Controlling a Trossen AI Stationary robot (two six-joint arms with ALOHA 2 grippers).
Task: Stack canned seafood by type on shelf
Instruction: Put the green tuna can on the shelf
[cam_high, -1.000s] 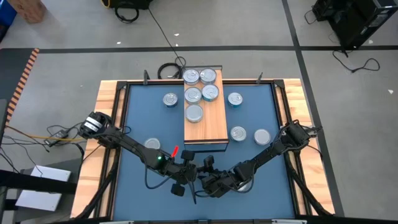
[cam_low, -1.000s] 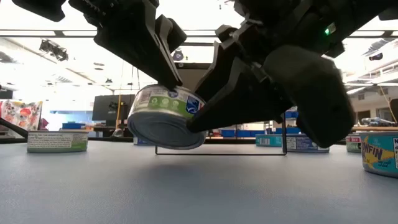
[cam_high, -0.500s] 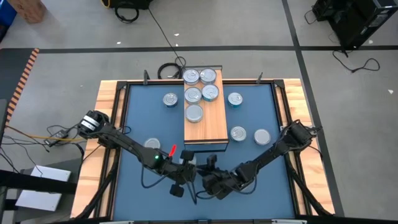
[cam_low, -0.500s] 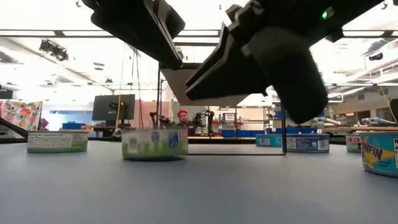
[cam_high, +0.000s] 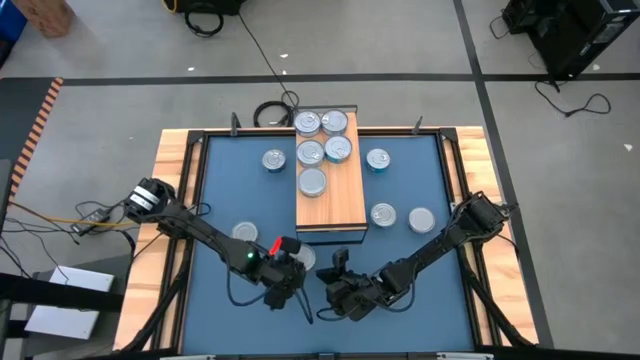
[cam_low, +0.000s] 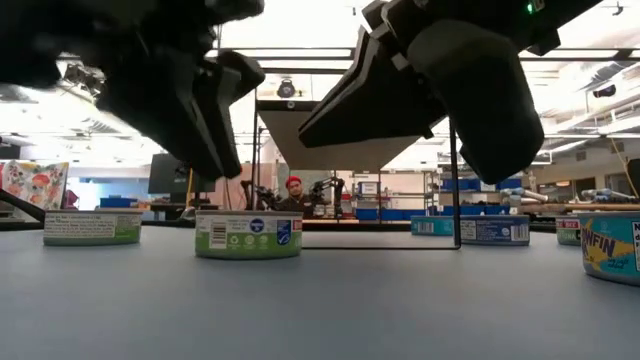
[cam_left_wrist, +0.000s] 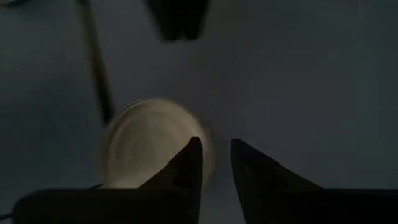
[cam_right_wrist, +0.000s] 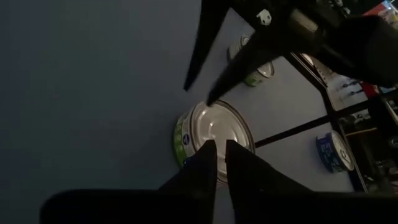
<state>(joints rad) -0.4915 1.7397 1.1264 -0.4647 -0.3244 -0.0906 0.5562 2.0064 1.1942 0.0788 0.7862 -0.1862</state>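
Observation:
A green-sided tin (cam_low: 248, 235) with a silver lid (cam_right_wrist: 217, 127) stands flat on the blue mat in front of the shelf. Both grippers hang above it without touching. My left gripper (cam_left_wrist: 214, 158) is just beside the tin (cam_left_wrist: 146, 146) with a narrow gap between its fingers. My right gripper (cam_right_wrist: 219, 152) is over the tin's rim, fingers together. In the high view the left gripper (cam_high: 283, 277) and the right gripper (cam_high: 335, 282) flank the tin (cam_high: 303, 258). The wooden shelf (cam_high: 330, 205) carries several tins (cam_high: 325, 152) on its far half.
Loose tins lie on the mat: one left of the shelf (cam_high: 274, 160), one on its right (cam_high: 377, 160), two near the right edge (cam_high: 383, 214) (cam_high: 421, 220), one by the left arm (cam_high: 243, 232). The low view shows a teal tin (cam_low: 610, 248) close on the right.
A second ago the green-sided tin hung tilted above the mat between the two grippers. It then came down, and now stands flat on the mat. Both grippers have let go, and the right one has risen clear. The left gripper has since shifted toward the table's left and come lower beside the tin.

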